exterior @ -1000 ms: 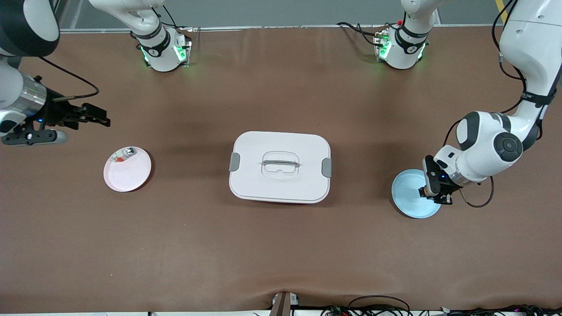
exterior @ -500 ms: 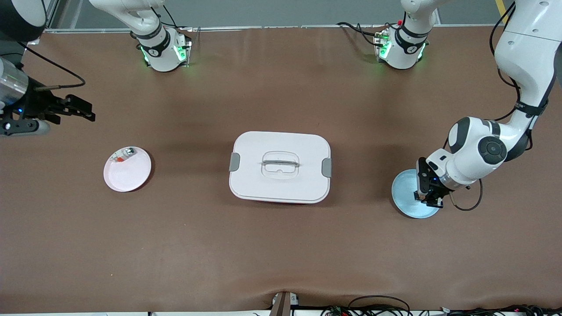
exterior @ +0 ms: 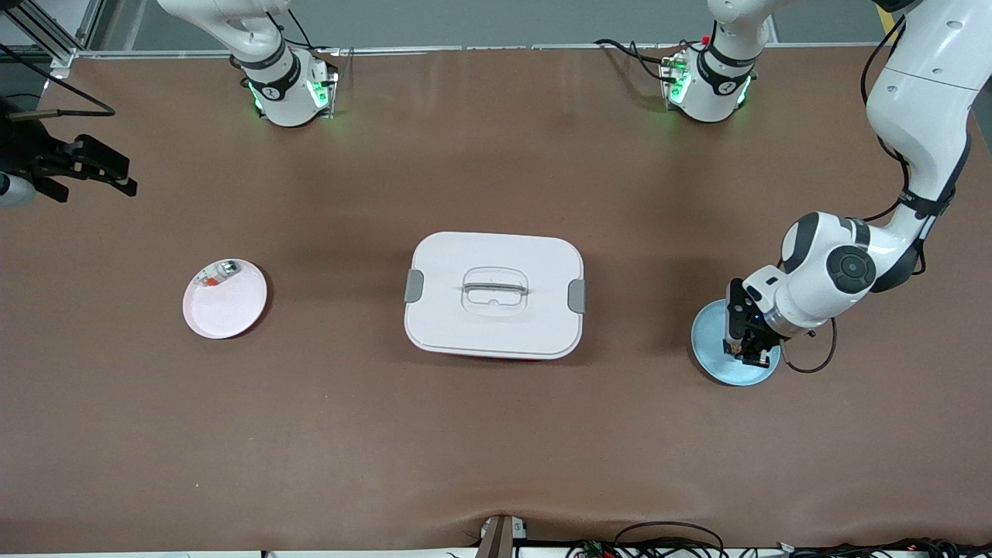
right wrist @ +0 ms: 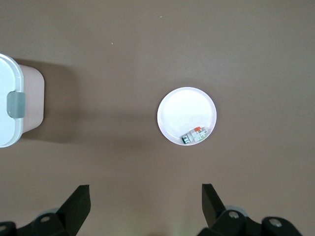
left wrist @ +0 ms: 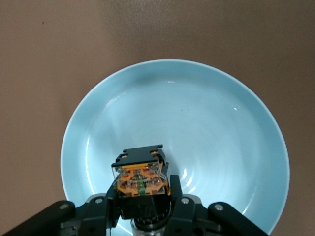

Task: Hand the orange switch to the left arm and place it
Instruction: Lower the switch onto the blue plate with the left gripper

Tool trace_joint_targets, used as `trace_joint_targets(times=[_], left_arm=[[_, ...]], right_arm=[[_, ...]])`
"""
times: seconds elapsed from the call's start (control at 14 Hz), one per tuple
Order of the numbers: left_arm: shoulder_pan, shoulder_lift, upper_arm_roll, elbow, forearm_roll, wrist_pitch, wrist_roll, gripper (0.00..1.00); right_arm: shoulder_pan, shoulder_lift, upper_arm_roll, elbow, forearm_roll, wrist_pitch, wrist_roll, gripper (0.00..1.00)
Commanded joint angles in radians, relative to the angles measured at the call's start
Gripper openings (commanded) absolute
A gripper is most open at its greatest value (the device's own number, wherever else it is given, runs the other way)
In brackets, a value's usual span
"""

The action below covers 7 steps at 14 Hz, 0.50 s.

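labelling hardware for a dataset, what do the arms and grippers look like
Both arms are glossy white, rounded segments with black joint bands. The left arm has a round black cap on its wrist and thin black cables looping alongside. Both bases glow green. The left gripper and right gripper are black, two-fingered, with silver screws on the fingers.

place: robotics lab | evidence: two white arms [exterior: 914,116] bolted to a brown-covered table [exterior: 496,434] | cable bundles along the table's edge nearest the front camera

Even overhead light, soft shadows, sharp.
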<state>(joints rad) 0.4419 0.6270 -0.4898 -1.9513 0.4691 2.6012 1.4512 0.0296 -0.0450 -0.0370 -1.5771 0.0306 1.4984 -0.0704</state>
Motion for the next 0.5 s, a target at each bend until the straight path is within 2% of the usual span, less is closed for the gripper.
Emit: trace_joint_targets(times=[0.0, 0.21, 0.43], left_arm=[[0.003, 0.005, -0.003, 0.0, 0.022, 0.013, -0.003, 0.18], [0.007, 0.008, -0.003, -0.015, 0.022, 0.013, -0.028, 0.22], [0.008, 0.008, -0.003, -0.02, 0.022, 0.011, -0.038, 0.22]], right_arm=[[-0.014, 0.02, 0.009, 0.031, -0.017, -0.011, 0.008, 1.0], [-0.019, 0.054, 0.009, 0.078, -0.017, -0.017, 0.008, 1.0], [-0.019, 0.054, 0.009, 0.078, -0.017, -0.015, 0.006, 1.0]])
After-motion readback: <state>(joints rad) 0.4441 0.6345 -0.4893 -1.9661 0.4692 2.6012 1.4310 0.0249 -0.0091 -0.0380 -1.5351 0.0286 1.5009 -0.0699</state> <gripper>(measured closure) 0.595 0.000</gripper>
